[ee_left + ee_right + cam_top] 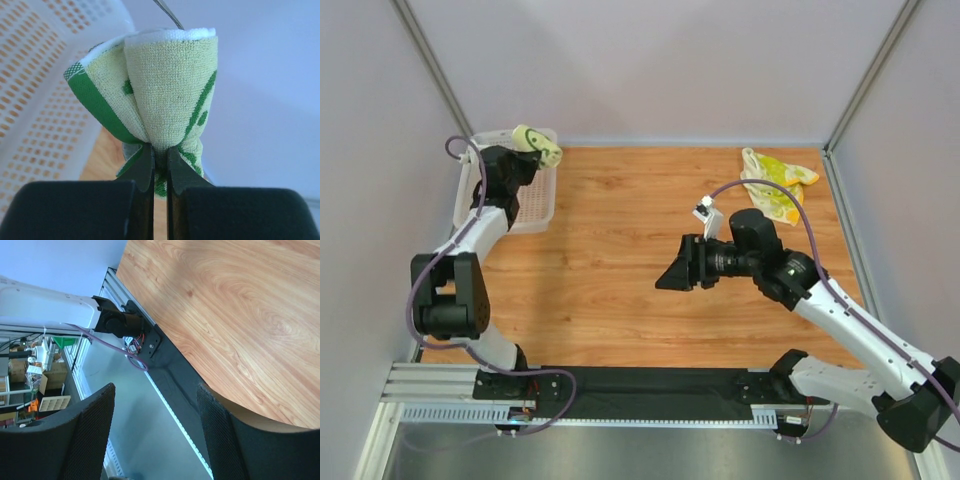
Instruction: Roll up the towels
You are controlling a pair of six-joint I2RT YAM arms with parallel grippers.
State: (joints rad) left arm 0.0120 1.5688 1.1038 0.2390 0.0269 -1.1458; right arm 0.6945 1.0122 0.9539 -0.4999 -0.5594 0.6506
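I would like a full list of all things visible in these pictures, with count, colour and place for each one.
green towel: 1, cream with green lines, rolled, held at the basket's far edge
yellow towel: 1, cream with yellow-green and orange, crumpled at the table's far right corner
basket: 1, white mesh, far left of the table
table: 1, light wood
left arm: 1, white and black, left side
right arm: 1, white and black, right side
left gripper: 1, black, shut on the green towel
right gripper: 1, black, open and empty, above the table
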